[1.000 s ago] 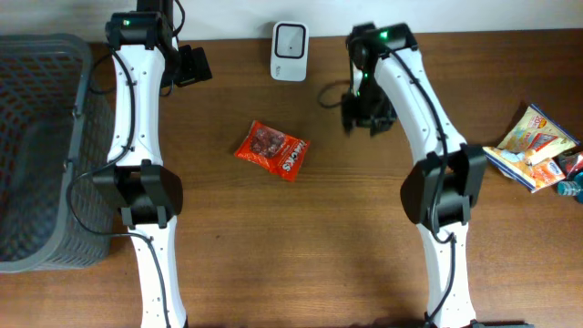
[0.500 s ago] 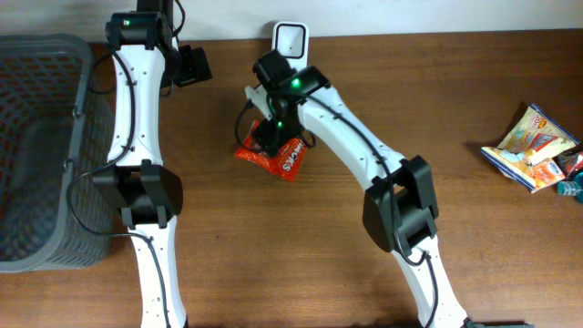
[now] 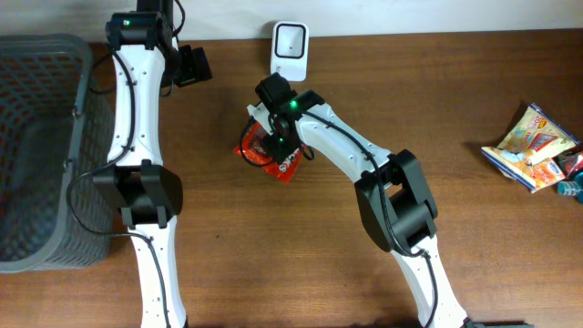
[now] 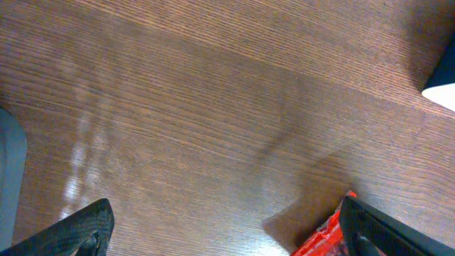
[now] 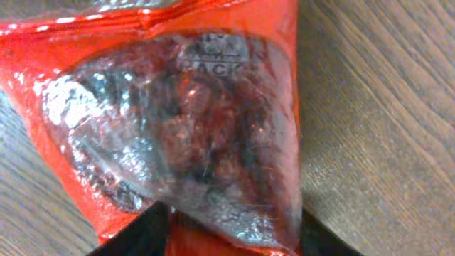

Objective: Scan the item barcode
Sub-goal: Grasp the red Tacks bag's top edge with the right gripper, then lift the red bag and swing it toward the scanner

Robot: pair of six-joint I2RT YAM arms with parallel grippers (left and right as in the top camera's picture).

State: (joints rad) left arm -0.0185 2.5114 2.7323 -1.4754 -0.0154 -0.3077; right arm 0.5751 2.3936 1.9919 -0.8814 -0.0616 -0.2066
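Right gripper [image 5: 227, 238] straddles the red snack packet [image 3: 288, 166], lying near the tabletop's [image 3: 273, 255] rear edge just short of the white scanner [image 3: 290, 39], apparently placed for lifting it; whether it is clamped cannot be told, while the left gripper [image 4: 234, 227] hangs wide apart, likely keeping clear

Brown wooden table [image 3: 228, 255], grain running side to side, and out near the middle lies a red snack packet [image 3: 288, 168], bunched up between the right gripper's fingers, dark pieces showing through its clear window. At the far edge, just behind the packet, stands a small white scanner [image 3: 290, 39]. A grey mesh basket [image 3: 36, 146] takes up the left end, and a loose heap of colourful packets [image 3: 533, 146] lies well apart at the right.
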